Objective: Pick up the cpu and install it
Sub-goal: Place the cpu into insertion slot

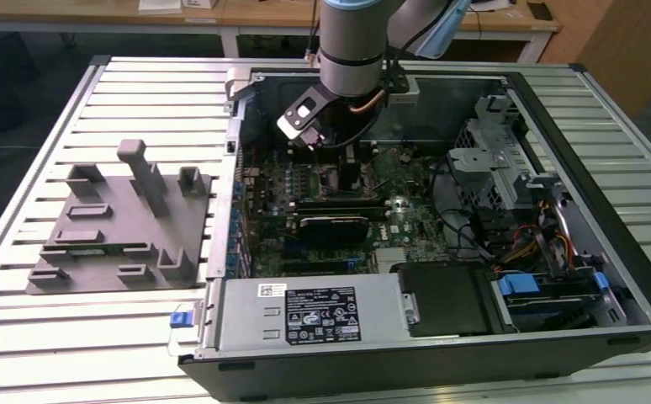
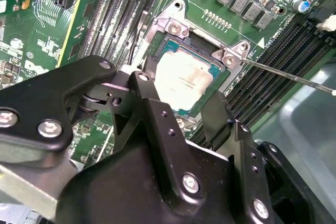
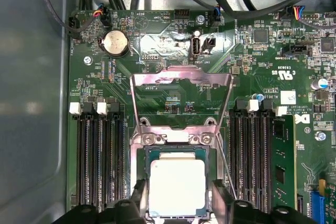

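**Status: CPU at socket**

1. Desk point(image 1: 34, 353): slatted metal top. It carries an open PC case point(image 1: 611, 126) and, to the exterior view's left of it, a gray fixture plate point(image 1: 124, 227) with upright blocks. The fixture is well apart from the arm.
2. Arm point(image 1: 351, 50): comes down from the far side into the far half of the case, above the motherboard point(image 1: 415, 223). The power supply point(image 1: 303, 313) lies along the near edge of the case.
3. CPU point(image 3: 177, 182): lies flat in the motherboard socket point(image 3: 177, 149), silver top facing up, green substrate edge showing round it. It sits square within the socket frame, no tilt evident. In the second wrist view the cpu point(image 2: 184, 77) shows the same seated pos.
4. Claw point(image 3: 179, 199): released. Its two black fingers point(image 3: 140, 198) straddle the cpu, one per side, just beside its edges. A thin strip of socket frame shows between each finger and the chip in both wrist views. The claw point(image 2: 176, 90) has nothing clamped in it.
5. Load plate point(image 3: 181, 80): hinged up and open, standing clear of the chip and lying back over the board.
6. Retention lever point(image 2: 289, 77): thin metal rod, unlatched, angled out from the socket corner over the adjacent RAM slots.
7. RAM slots point(image 3: 100, 156): black banks flank the socket on both sides. One bank holds a green memory module point(image 3: 281, 161).
8. Coin cell point(image 3: 115, 42): seated on the board beyond the load plate, well apart from the claw.
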Controlling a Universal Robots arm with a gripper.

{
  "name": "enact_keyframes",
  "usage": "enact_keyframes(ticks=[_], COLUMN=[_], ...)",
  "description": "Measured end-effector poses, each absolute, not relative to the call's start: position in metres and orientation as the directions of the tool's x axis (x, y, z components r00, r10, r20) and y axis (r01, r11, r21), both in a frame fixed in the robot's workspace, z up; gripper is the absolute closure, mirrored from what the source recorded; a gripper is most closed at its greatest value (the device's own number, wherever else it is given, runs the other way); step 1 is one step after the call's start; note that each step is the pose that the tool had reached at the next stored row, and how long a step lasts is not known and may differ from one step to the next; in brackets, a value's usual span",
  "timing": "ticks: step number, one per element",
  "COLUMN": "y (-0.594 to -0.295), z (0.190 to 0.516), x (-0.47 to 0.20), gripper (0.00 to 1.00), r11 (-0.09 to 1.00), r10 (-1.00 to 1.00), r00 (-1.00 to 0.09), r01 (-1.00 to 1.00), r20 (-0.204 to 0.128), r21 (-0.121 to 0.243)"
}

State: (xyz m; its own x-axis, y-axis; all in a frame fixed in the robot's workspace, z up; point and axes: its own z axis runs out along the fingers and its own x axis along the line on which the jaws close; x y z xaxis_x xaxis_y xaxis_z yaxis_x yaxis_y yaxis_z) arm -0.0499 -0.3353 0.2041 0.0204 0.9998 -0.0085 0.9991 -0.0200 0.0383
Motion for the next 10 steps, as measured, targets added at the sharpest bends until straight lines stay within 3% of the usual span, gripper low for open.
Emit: enact_keyframes(ticks=[5,9,10], y=[-0.3353,-0.3353,-0.3353], z=[0.2041,0.2041,0.2041], x=[-0.0499,-0.0499,-0.0499], gripper=[0.53,0.76,0.76], r11=[-0.020,-0.020,-0.020], r10=[1.000,1.000,1.000], r00=[0.020,0.020,0.020], r01=[0.999,0.999,0.999], r20=[-0.008,-0.008,-0.009], r21=[0.038,0.039,0.039])
